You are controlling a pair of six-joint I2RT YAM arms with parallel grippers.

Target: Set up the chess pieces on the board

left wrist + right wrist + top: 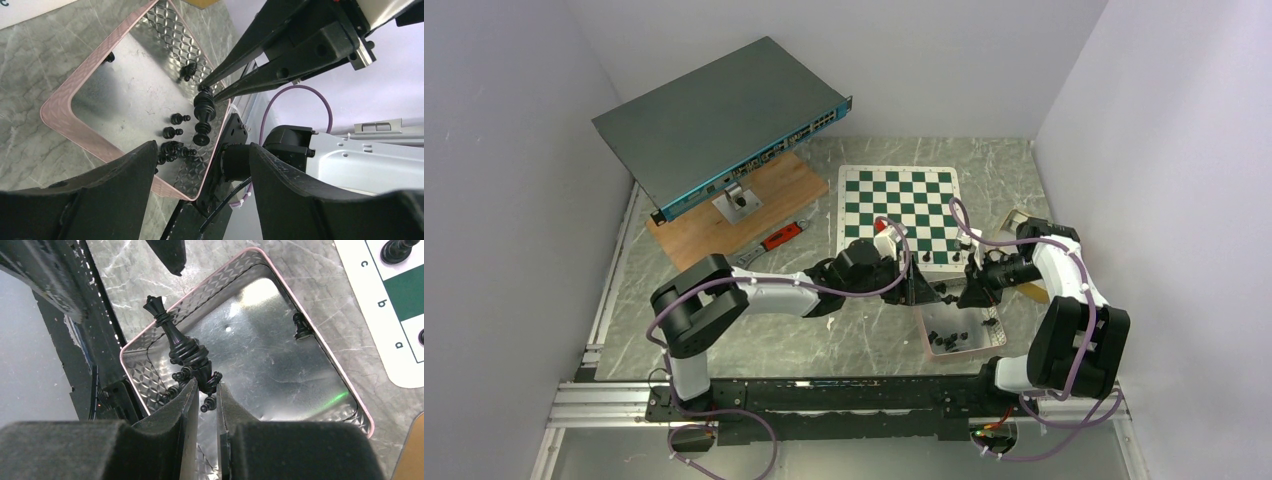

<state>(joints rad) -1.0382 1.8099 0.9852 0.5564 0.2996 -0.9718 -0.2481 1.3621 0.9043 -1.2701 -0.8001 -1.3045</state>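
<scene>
A black queen (175, 337) is clamped at its base by the right gripper (205, 385) above the tray (57, 107), with the crown left free, probably for handover. The left gripper (200, 150), jaws apart, is poised at nine o'clock. The board (899, 215) lies at eleven o'clock of the tray.

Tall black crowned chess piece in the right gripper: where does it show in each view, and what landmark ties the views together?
Right wrist: the tall black crowned chess piece is centre-left, base pinched in the right gripper, over the pink-rimmed metal tray.
Left wrist: the piece sits at centre, at that gripper's tips.
Top external: too small to pick out, at the gripper.
Shared landmark: the tray.
</scene>
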